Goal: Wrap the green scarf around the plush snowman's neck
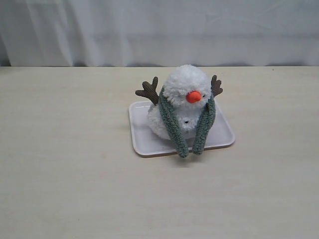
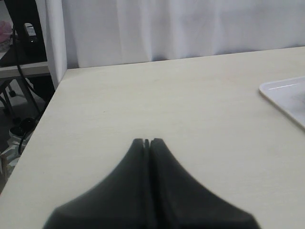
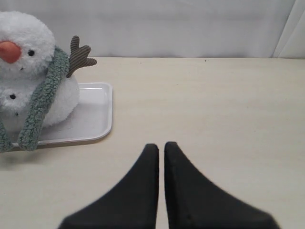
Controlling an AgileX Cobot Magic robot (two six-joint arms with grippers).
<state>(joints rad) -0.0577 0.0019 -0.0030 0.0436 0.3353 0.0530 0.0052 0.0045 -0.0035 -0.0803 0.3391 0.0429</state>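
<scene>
The plush snowman [image 1: 182, 82] sits upright on a white tray [image 1: 222, 135] at mid-table, orange nose facing the front. The green scarf [image 1: 170, 122] lies round the back of its neck, and both ends hang down its front, past the tray's front edge. In the right wrist view the snowman [image 3: 26, 36] and scarf [image 3: 44, 98] show off to one side, well apart from my right gripper [image 3: 161, 145], which is shut on nothing. My left gripper [image 2: 147, 141] is shut and empty above bare table. Neither gripper shows in the exterior view.
A corner of the tray [image 2: 285, 90] reaches into the left wrist view. The table's side edge [image 2: 45, 107] drops off to a floor with cables and a stand. A white curtain [image 1: 159, 30] hangs behind the table.
</scene>
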